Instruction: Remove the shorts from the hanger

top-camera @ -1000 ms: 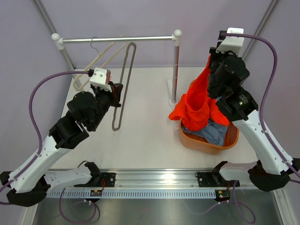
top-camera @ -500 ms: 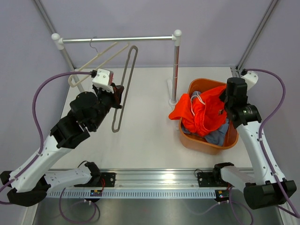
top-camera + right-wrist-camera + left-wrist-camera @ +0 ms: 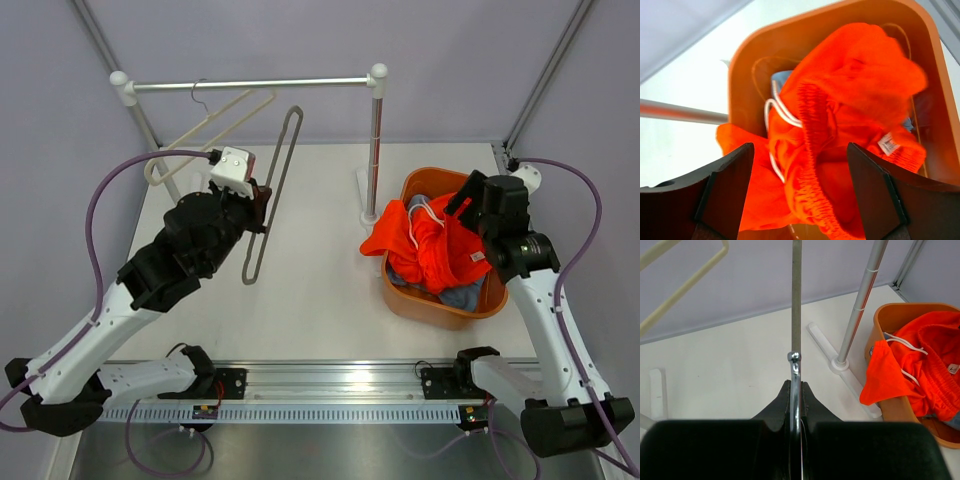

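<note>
Looking at the right side first: the right gripper (image 3: pixel 799 150) has just let go. A second ago it was clamped on the orange shorts (image 3: pixel 430 245) and holding them up over the orange tub (image 3: pixel 440 312). Now its fingers are spread wide and hover just above the pile with nothing between them. The orange pair sits bunched in the tub with its white drawstring showing, and one flap hangs over the tub's left rim toward the foot of the rack post (image 3: pixel 375 140). You can just see the light blue shorts (image 3: pixel 462 294) peeking out underneath, at the near side of the tub.

Over on the left, the left gripper (image 3: pixel 796 390) is still pressed tight on the grey metal hanger (image 3: pixel 272 190), pinching it by the hook. That hanger is bare, and so is the cream hanger (image 3: pixel 215 120) hooked on the rail (image 3: pixel 250 84).

So as far as I can tell, both pairs are off and binned, and the job looks pretty much finished. I'd guess that flap over the rim could slide out if anything bumps it.
</note>
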Controlling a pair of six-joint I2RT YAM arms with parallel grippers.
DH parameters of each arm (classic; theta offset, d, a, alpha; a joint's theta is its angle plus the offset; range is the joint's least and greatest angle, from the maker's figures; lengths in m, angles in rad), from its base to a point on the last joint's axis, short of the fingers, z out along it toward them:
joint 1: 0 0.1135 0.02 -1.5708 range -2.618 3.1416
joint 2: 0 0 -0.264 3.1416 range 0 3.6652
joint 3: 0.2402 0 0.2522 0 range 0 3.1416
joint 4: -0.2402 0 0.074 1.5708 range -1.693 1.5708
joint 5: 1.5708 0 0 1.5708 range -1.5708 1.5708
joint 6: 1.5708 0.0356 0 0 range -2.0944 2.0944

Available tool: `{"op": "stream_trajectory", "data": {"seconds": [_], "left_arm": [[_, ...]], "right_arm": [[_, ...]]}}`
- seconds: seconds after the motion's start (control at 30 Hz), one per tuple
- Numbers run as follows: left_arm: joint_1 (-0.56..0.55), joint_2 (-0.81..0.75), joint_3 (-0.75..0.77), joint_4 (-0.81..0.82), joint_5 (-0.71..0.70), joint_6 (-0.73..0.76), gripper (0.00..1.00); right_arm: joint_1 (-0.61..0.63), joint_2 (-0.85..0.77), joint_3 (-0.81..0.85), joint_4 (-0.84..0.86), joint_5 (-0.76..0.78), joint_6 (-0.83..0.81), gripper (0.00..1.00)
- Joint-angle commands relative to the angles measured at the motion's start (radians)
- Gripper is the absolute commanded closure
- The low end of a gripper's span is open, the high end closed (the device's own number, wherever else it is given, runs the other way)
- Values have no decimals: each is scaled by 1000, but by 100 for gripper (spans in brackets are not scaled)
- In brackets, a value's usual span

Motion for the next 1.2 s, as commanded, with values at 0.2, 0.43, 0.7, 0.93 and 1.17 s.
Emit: {"op": "stream_trajectory", "data": {"seconds": [0.2,0.43,0.7,0.93,1.17], "left_arm": [[1,25,35,29,27,-25,100],[1,44,44,40,38,-30,100],[1,55,46,37,39,-28,100],[1,72,64,14,27,-20,100],[1,97,70,-1,16,-22,100]], "right_arm": [[9,-98,92,-47,-110,-11,20],[28,-19,-48,97,-352,72,68],[26,232,-203,326,-463,191,86],[14,399,-226,257,-315,308,100],[-26,298,-257,110,-52,466,98]]}}
